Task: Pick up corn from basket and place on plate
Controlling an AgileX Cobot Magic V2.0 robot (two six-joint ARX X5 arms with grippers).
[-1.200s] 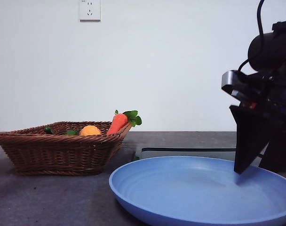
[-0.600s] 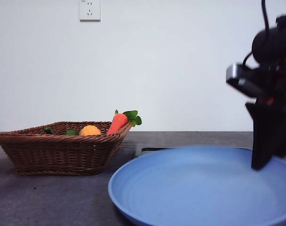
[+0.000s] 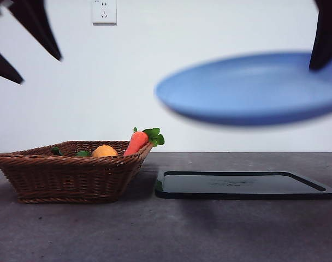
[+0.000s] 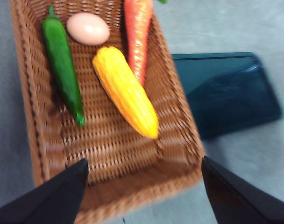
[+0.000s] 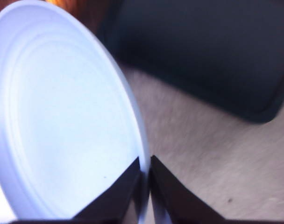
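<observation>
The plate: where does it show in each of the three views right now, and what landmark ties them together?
Front view: the plate hangs blurred in the air, upper right, above the black tray.
Left wrist view: the plate is not in it.
Right wrist view: the plate fills the picture's left, the right gripper pinching its rim.
Shared landmark: the black tray on the table.

basket [image 4: 179,140] open from above, carrot [image 4: 138,32] touching corn [image 4: 125,91]
</observation>
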